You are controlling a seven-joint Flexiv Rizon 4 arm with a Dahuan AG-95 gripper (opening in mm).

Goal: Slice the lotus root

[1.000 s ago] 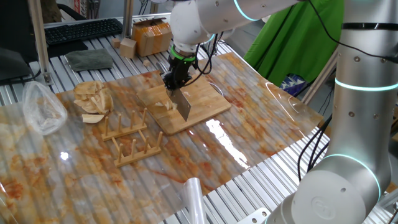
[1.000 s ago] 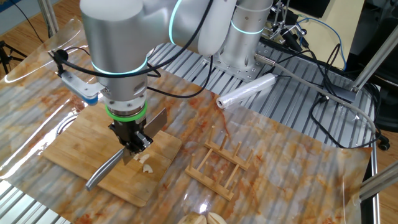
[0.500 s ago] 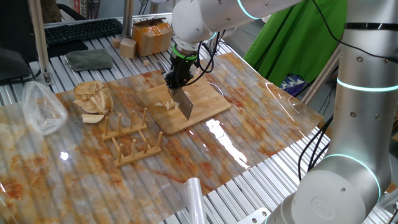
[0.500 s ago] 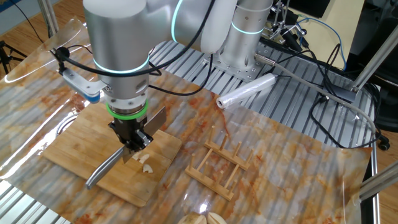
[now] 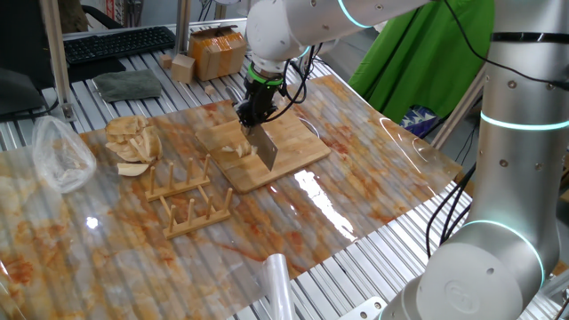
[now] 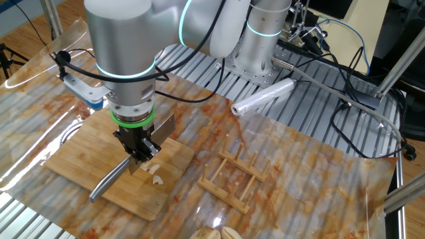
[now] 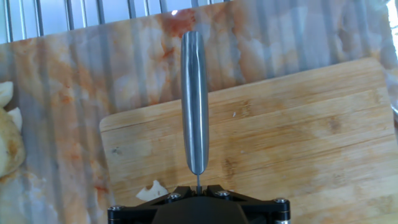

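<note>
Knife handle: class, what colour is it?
Plain silver-grey metal; the knife handle shows best in the hand view.

My gripper, matt black with a glossy green ring above it, clamps a knife of smooth brushed steel. Below lies the cutting board, pale bamboo with fine grain and a dull finish. The lotus root shows as pale, matt bits on it. The table cover is a glossy clear plastic sheet, rust-stained, over ribbed metal slats. The rack is bare light wood. My arm shell is smooth satin grey.
</note>
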